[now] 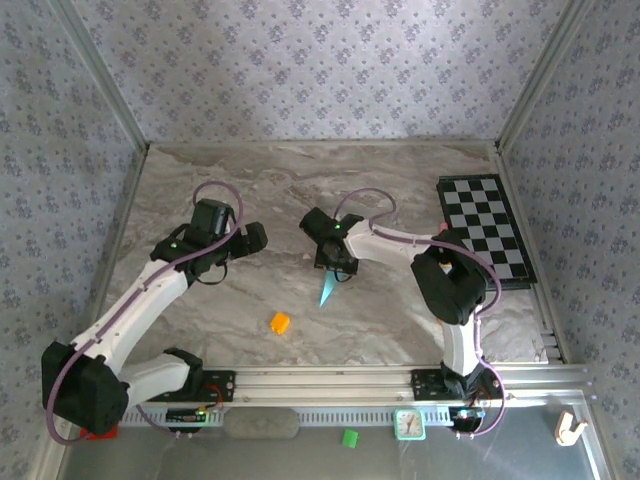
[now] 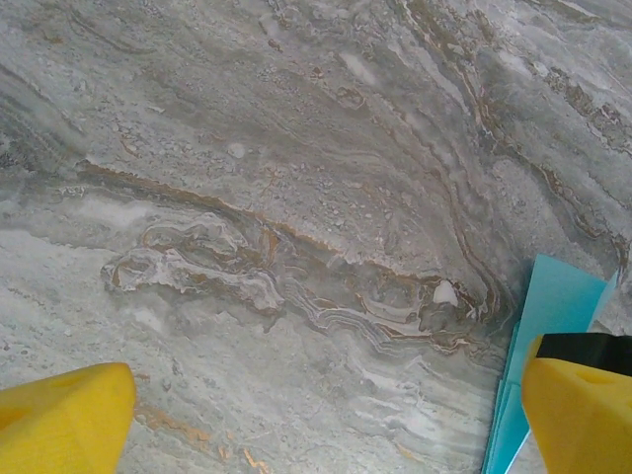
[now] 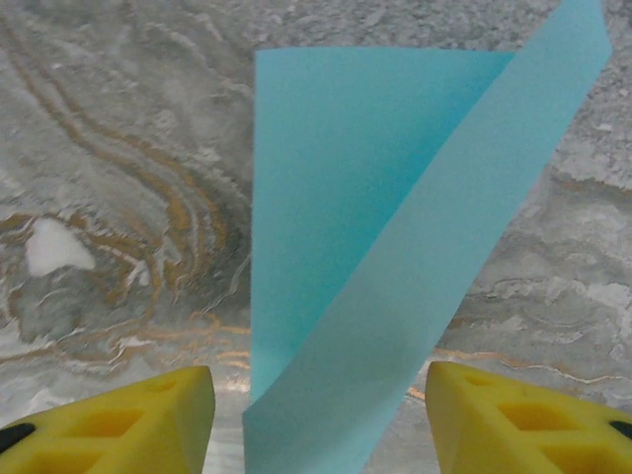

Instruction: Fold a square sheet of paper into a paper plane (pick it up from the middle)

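Observation:
The teal-blue paper [image 1: 328, 290] lies on the marble table as a slim folded shape, its pointed end sticking out toward the near edge from under my right gripper [image 1: 336, 262]. In the right wrist view the paper [image 3: 346, 247] shows a flat layer with a long diagonal flap folded over it. It runs between the yellow fingers [image 3: 118, 425] of the right gripper [image 3: 321, 425], which stand wide apart and open, touching nothing. My left gripper [image 1: 250, 238] hovers to the paper's left, open over bare marble [image 2: 321, 425]. The paper's edge [image 2: 553, 306] shows beside its right finger [image 2: 583, 405].
An orange cube [image 1: 279, 322] sits on the table near the front, left of the paper. A black-and-white checkered board [image 1: 485, 230] lies at the right edge. A green cube [image 1: 350, 437] and a small white clock [image 1: 409, 424] rest on the front ledge.

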